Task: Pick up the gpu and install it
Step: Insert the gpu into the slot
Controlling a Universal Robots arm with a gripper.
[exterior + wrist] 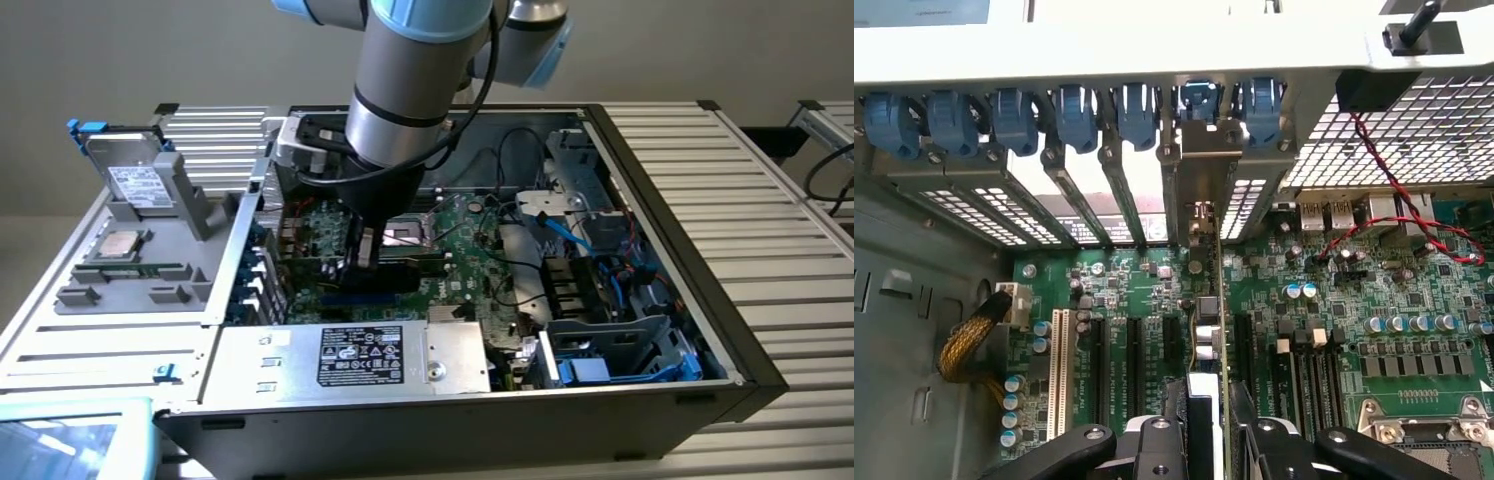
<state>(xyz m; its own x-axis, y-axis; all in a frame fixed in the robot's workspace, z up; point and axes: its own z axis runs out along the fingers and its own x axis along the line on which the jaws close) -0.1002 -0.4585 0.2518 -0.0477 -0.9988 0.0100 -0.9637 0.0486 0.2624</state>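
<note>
The gpu (1206,330) is a thin dark card seen edge-on in the wrist view. It stands upright over the expansion slots of the green motherboard (1324,300), with its metal bracket (1206,170) at the case's rear slot openings. My gripper (1209,435) is shut on it, a black finger (1172,425) on each side. In the exterior view the gripper (363,262) reaches down inside the open computer case (721,340), with the gpu (407,262) low against the board; whether it is seated in a slot I cannot tell.
A row of blue slot clips (1074,115) lines the rear wall. A silver power supply box (350,358) sits at the case's near edge. Cables (561,235) and drive bays fill the exterior view's right. A parts tray (80,330) on the exterior view's left holds a drive (134,185).
</note>
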